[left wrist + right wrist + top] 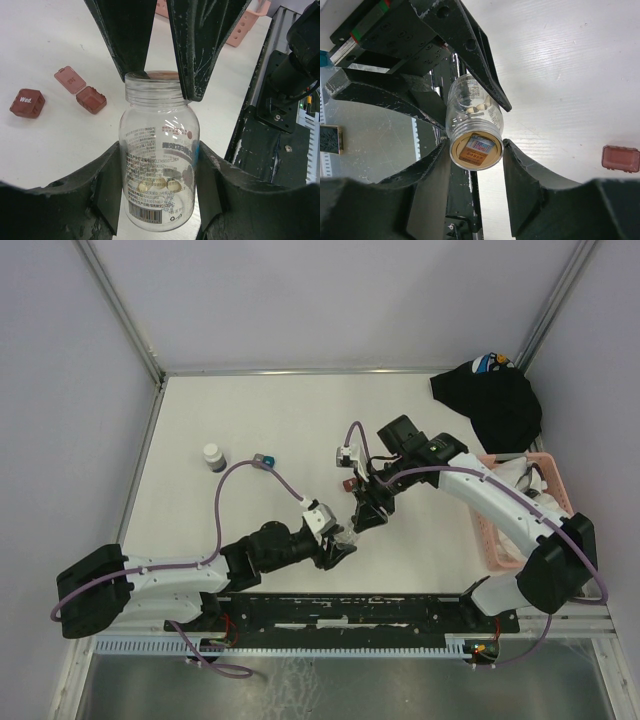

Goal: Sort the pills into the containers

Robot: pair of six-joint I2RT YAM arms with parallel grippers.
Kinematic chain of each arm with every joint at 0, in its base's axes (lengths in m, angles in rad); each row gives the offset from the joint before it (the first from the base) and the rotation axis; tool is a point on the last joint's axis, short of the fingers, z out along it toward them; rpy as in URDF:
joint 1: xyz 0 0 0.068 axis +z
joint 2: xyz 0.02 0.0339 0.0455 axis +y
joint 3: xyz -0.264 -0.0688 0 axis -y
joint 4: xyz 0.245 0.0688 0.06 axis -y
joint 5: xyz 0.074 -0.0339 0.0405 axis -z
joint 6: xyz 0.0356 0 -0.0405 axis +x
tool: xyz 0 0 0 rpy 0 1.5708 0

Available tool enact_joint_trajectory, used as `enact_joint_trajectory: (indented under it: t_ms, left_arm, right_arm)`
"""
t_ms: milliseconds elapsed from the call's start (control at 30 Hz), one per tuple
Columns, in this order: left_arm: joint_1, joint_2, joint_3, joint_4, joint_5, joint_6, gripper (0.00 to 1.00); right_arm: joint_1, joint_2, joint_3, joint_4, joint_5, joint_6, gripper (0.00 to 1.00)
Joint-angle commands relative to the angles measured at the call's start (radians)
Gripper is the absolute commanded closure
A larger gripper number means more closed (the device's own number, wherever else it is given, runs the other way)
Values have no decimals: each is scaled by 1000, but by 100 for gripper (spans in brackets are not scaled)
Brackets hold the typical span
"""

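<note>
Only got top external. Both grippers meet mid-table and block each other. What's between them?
Observer: A clear vial, gripped round its body by the left gripper.
Operator: And the right one?
Observer: The right gripper is on the vial's amber cap, a finger against each side.
Operator: Anything inside?
Observer: A few yellowish pills lying near its base.
</note>
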Motion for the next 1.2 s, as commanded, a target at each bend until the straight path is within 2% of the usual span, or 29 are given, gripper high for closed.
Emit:
enact_joint_trajectory:
  t_ms: [0, 100, 233, 433, 500, 600, 767, 967, 1167]
  left_arm:
    - [0, -15, 24, 41, 0, 49, 97]
    - [0, -27, 16, 45, 13, 51, 97]
    - [1, -44, 3, 46, 38, 48, 97]
    - [16, -60, -8, 45, 159, 31, 97]
    - [33, -56, -7, 53, 227, 10, 97]
    - [60, -37, -8, 79, 324, -20, 97]
    - [83, -4, -3, 104, 424, -41, 97]
    - [93, 34, 15, 105, 509, -53, 97]
    - [103, 29, 2, 100, 488, -51, 97]
  right_arm:
    - [5, 1, 26, -5, -65, -17, 63]
    - [5, 2, 30, -19, -77, -44, 70]
    - [5, -3, 33, -60, -127, -119, 74]
    - [5, -45, 8, -153, -198, -407, 75]
    - [5, -75, -25, -156, -204, -517, 80]
    - [6, -143, -113, -160, -202, -736, 87]
    - [5, -220, -175, -169, -157, -965, 88]
    - [5, -247, -193, -210, -121, -1094, 87]
    - [-14, -222, -135, -289, -157, -1082, 87]
